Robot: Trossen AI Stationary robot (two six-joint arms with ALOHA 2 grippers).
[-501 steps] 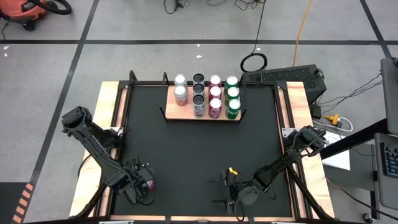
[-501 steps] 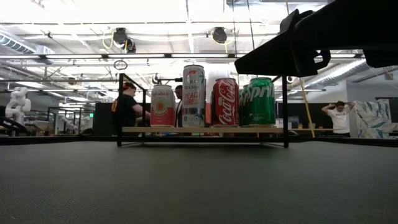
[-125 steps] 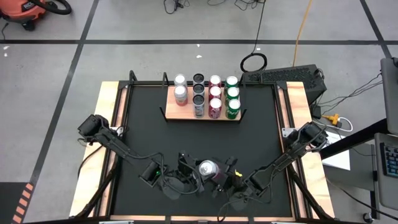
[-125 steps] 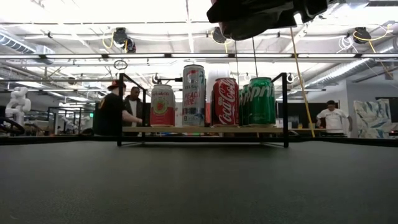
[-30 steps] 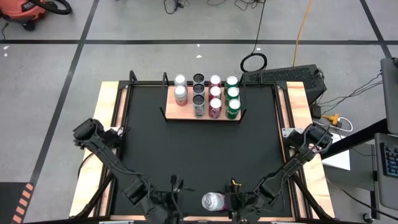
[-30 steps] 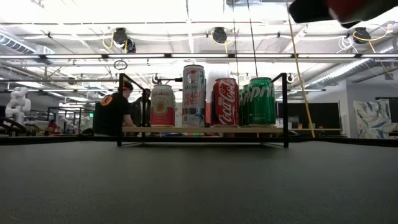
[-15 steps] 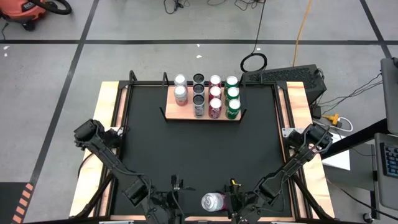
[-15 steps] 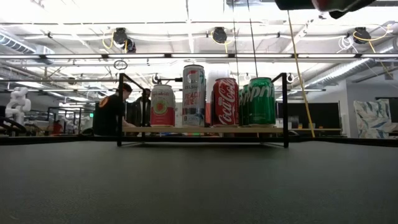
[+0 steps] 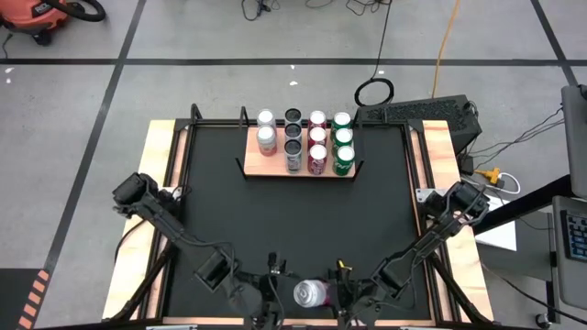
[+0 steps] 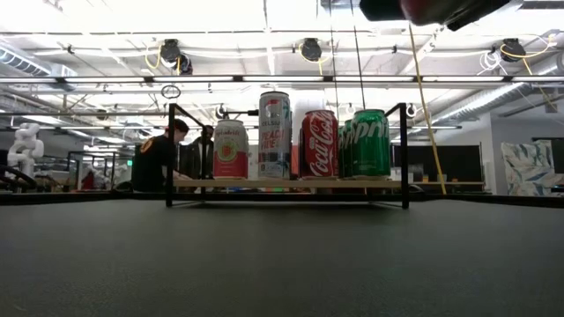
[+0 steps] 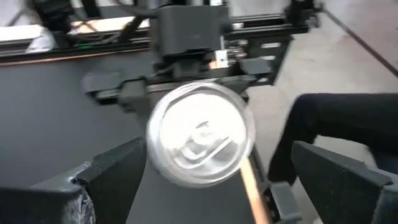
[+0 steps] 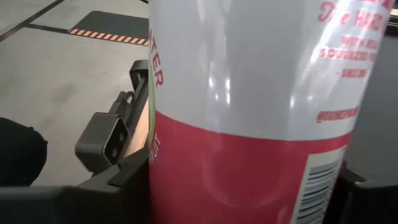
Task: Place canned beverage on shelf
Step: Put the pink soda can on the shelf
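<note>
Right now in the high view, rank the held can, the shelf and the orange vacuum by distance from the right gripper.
1. Held can: in the right gripper.
2. Shelf: at the table's far side.
3. Orange vacuum: on the floor, top-left corner.

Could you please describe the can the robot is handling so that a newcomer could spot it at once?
Look at the black mat's near edge, opposite the shelf. The can sits there in the right gripper. Unlike the shelved cans, it is alone, white over red.
</note>
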